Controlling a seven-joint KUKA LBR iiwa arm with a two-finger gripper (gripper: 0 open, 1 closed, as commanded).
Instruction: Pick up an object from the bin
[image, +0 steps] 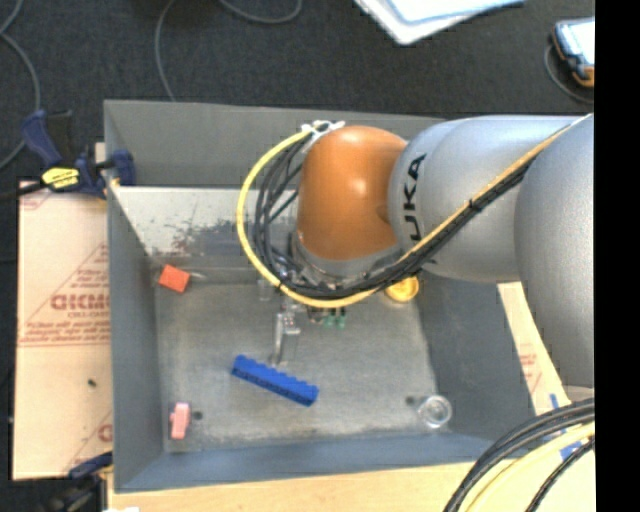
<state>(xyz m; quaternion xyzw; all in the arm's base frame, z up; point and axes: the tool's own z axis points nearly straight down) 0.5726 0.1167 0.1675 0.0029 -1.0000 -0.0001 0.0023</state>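
Gripper (286, 343) hangs low over the middle of the bin (132, 330), just above the middle of a long blue brick (275, 381) lying flat, probably lined up there to take it. Whether the claw is apart or together cannot be told. An orange cube (174, 279) and a pink block (179, 421) lie well apart, leaving it room.

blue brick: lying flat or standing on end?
Lying flat. The blue brick rests lengthwise on the bin floor, slanting from upper left to lower right.
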